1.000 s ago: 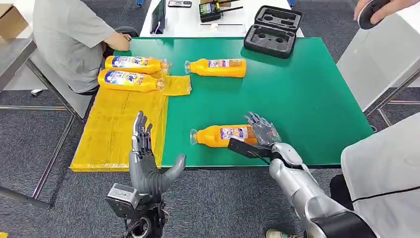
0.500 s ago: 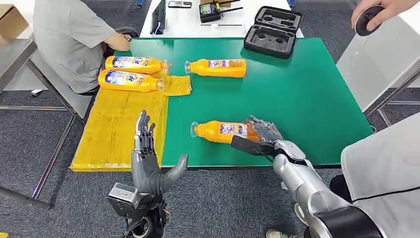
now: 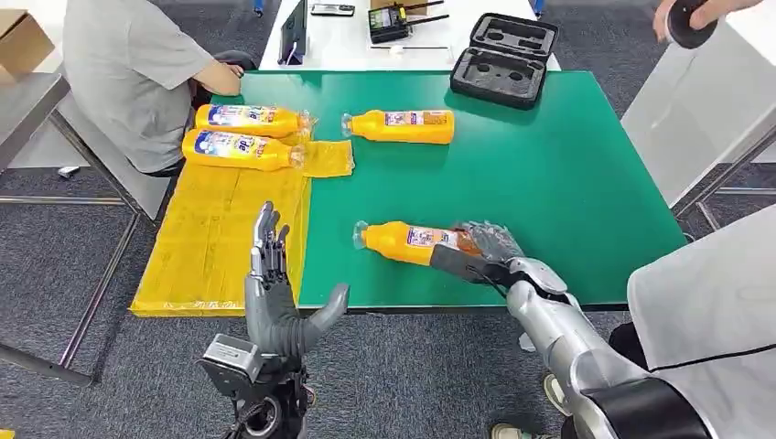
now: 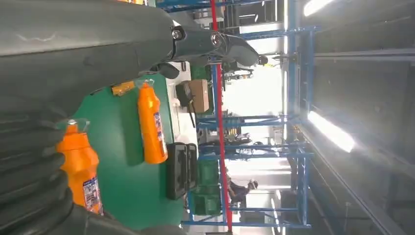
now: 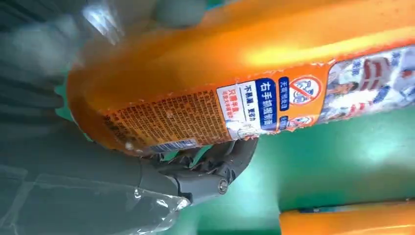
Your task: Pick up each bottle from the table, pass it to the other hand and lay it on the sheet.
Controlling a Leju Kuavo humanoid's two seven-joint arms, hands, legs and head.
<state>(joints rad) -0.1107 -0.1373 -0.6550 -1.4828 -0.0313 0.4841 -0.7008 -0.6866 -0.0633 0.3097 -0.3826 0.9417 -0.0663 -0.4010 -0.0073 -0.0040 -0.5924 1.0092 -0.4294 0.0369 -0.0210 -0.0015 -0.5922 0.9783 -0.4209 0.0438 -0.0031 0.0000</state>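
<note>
Four bottles total: two done, two to go, judging by where they lie.

Nearest: left hand (image 3: 274, 306) raised upright off the front edge of the surface (image 3: 567, 183), fingers (image 3: 265, 242) spread, holding nothing. Looks staged to receive the handover.

Right hand (image 3: 490, 249) is on the base end of the near bottle (image 3: 412, 242), which is on its side near the front edge of the green, cap pointing toward the sheet (image 3: 220, 233). Right wrist view has the thumb on the near side of the bottle and fingers curled round the far side, so I read it as grasped. Can't tell whether it has left the surface; the head view is too flat there.

So: this pick is in hand, pass and lay-down not yet done.

Further back: one more loose bottle (image 3: 403, 124) on the green, lying sideways, well apart from both hands. Beside it, two bottles on the sheet's far end, side by side: front one (image 3: 240, 148), back one (image 3: 252, 117).

Beyond: one open black case (image 3: 503, 59) at the far edge, a person seated at the far left corner (image 3: 128, 64).
</note>
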